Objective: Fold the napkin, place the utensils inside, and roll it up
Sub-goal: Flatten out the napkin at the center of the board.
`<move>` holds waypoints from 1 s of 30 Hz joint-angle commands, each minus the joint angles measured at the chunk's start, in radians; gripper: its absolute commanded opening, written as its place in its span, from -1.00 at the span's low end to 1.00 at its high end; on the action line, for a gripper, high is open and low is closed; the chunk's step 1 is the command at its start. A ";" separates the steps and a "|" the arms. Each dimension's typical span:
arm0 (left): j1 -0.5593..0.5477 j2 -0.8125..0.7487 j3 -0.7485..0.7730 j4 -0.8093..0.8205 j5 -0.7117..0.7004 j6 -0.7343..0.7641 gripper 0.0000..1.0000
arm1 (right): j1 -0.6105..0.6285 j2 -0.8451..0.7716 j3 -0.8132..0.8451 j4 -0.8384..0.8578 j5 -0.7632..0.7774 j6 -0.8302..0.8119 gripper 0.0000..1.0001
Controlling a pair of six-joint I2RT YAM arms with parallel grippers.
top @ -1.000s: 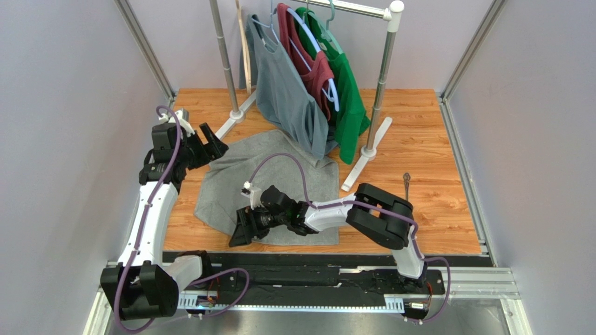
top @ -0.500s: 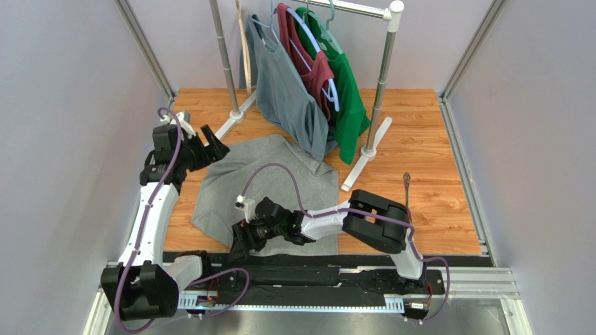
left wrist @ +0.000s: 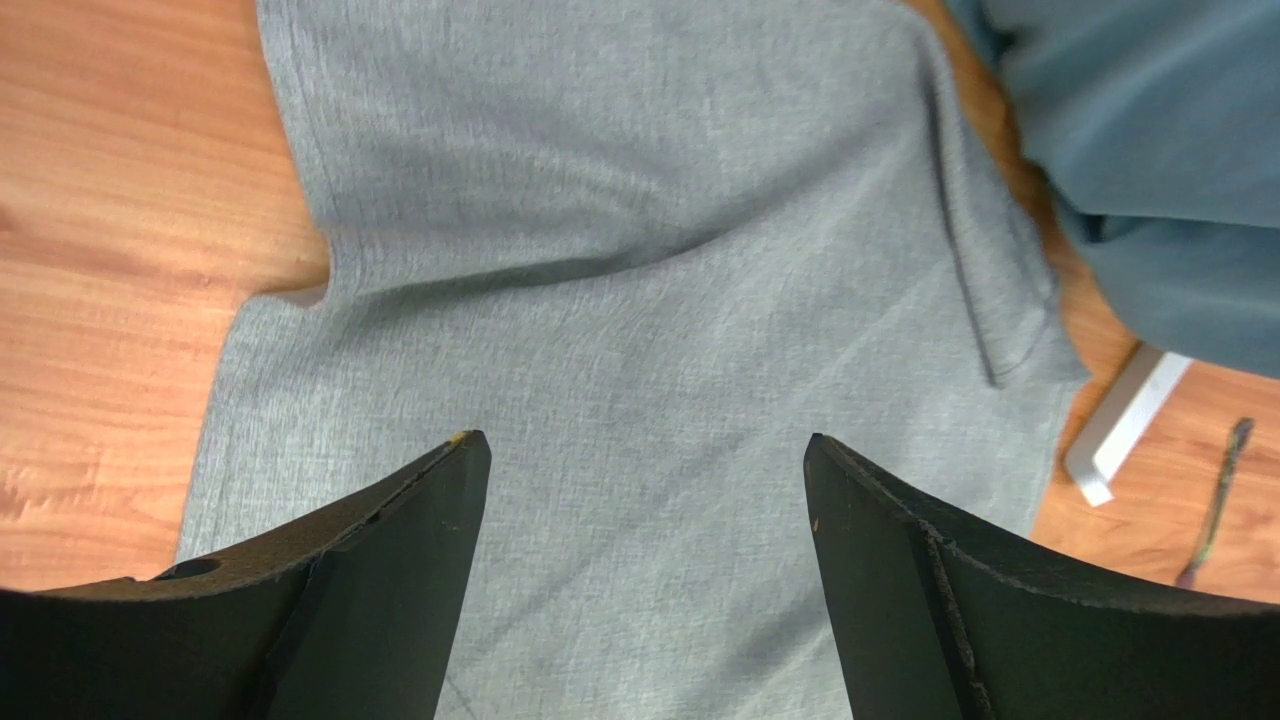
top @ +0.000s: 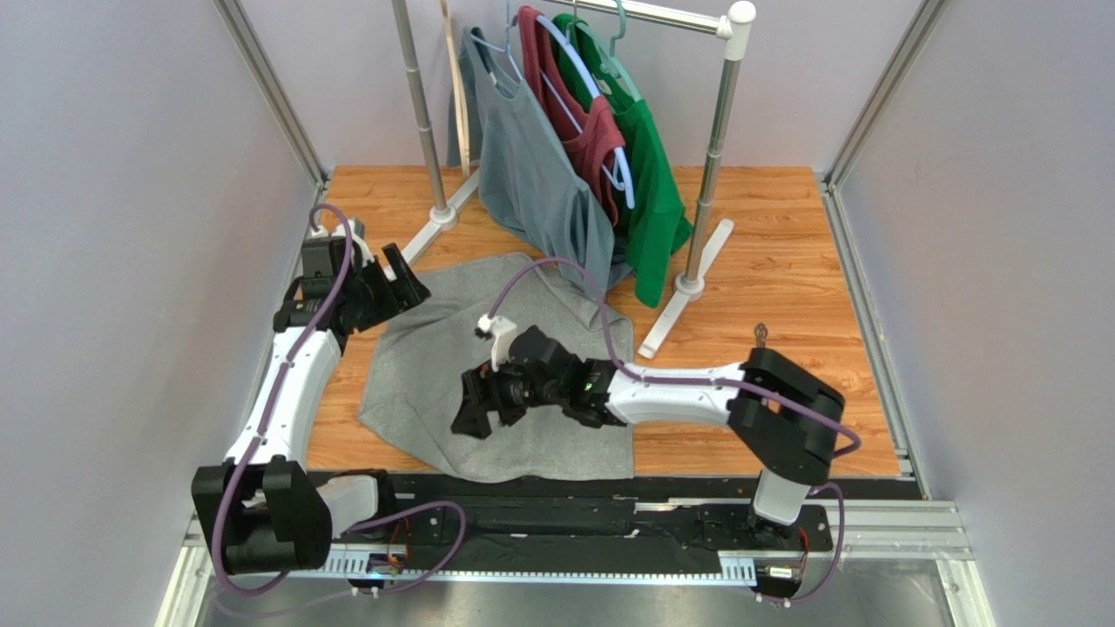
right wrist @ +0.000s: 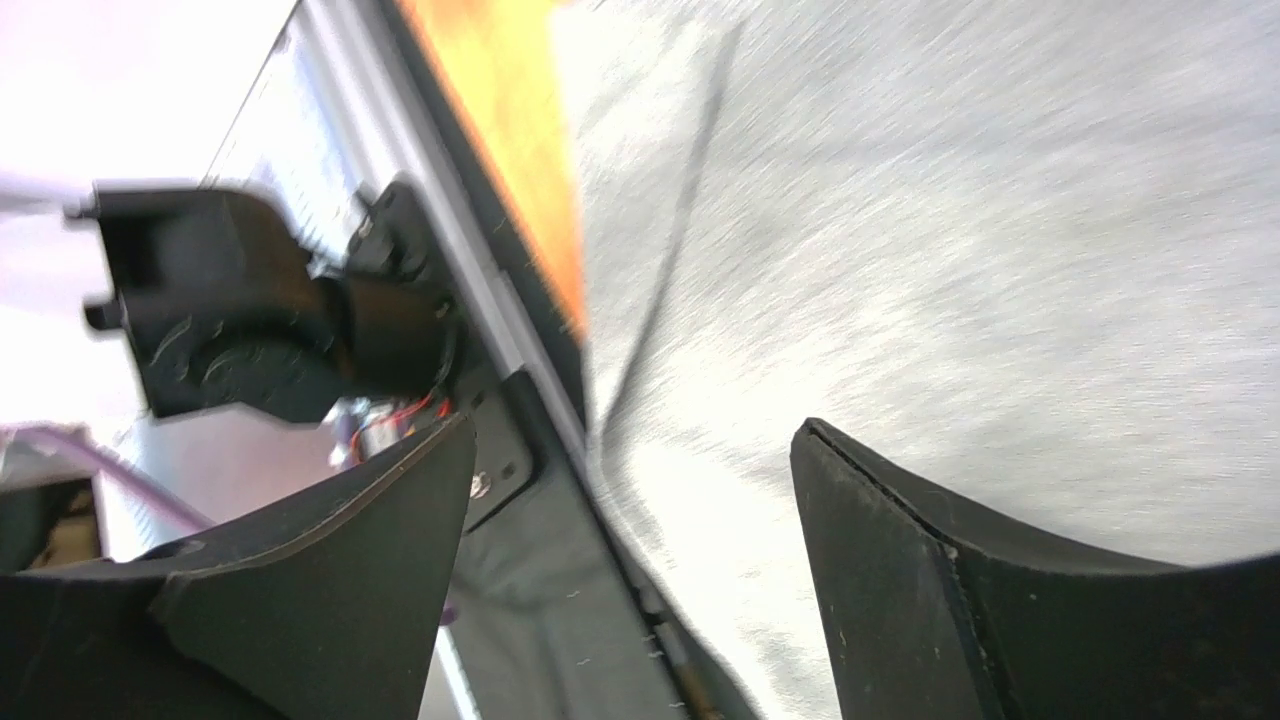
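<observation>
Grey heathered cloth, the square napkin (top: 412, 379), lies spread on the orange wood-grain table (top: 798, 248) in the overhead view, its far corner just beside the hanging grey shirt (top: 530, 170). That leaves it laid out for a fold, I judge. The slim metal fork (top: 759, 337) waits well apart on the right. The left gripper (top: 399, 281) hovers at the napkin's far left edge. The right gripper (top: 471, 412) sits over its near half, lower a second ago, and the cloth now reaches closer to the table's front edge. In the left wrist view the left gripper (left wrist: 646, 441) has its fingers wide apart and empty above the napkin (left wrist: 631, 285), with the fork (left wrist: 1217, 503) beyond the white rack foot (left wrist: 1120, 428). The right wrist view is motion-blurred. The right gripper (right wrist: 631, 428) is spread wide too, gripping nothing, over the napkin (right wrist: 977, 270).
</observation>
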 commanded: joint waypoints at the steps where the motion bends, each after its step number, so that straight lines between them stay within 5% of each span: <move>1: -0.045 0.053 0.004 -0.024 -0.056 0.017 0.72 | -0.051 0.005 0.010 -0.097 0.054 -0.076 0.63; 5: -0.054 0.099 -0.008 -0.022 -0.012 -0.008 0.72 | -0.093 0.068 0.007 -0.050 0.023 -0.053 0.61; 14: -0.269 0.191 -0.037 0.030 -0.084 -0.118 0.72 | -0.217 0.154 0.000 -0.033 -0.008 0.016 0.58; 25: -0.431 0.088 -0.194 0.131 -0.265 -0.330 0.73 | -0.376 0.274 0.016 -0.020 -0.023 0.088 0.56; 30: -0.447 0.143 -0.263 0.212 -0.233 -0.372 0.74 | -0.413 0.278 0.036 -0.023 -0.001 0.073 0.55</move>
